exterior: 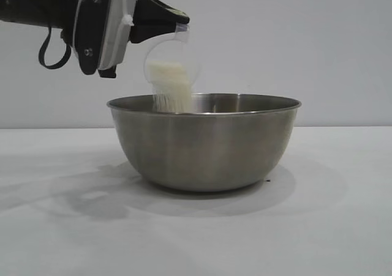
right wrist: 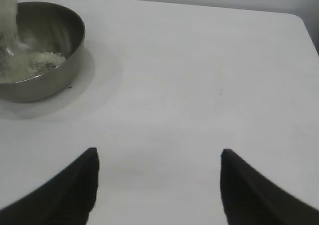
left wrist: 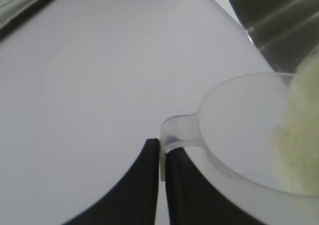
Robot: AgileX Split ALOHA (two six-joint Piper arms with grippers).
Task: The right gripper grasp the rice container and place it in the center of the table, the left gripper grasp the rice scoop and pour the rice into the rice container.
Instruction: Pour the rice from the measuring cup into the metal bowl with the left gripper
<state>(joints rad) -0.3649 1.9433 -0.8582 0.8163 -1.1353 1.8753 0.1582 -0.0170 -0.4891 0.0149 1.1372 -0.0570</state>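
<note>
The rice container point(exterior: 205, 142), a big steel bowl, stands on the white table point(exterior: 343, 227). Above its left rim my left gripper point(exterior: 179, 24) is shut on the handle of the rice scoop point(exterior: 168, 65), which is tipped over the bowl. Rice point(exterior: 173, 89) streams from the scoop into the bowl. In the left wrist view the left gripper point(left wrist: 162, 152) pinches the scoop's handle point(left wrist: 174, 133), and rice point(left wrist: 299, 145) lies at the scoop's lip. In the right wrist view my right gripper point(right wrist: 158, 157) is open over bare table, well away from the rice container point(right wrist: 47, 55), which holds some rice point(right wrist: 37, 63).
The table's far corner point(right wrist: 299, 20) shows in the right wrist view. A dark edge point(left wrist: 20, 10) runs along one side of the table in the left wrist view. Bare tabletop point(exterior: 196, 239) surrounds the bowl.
</note>
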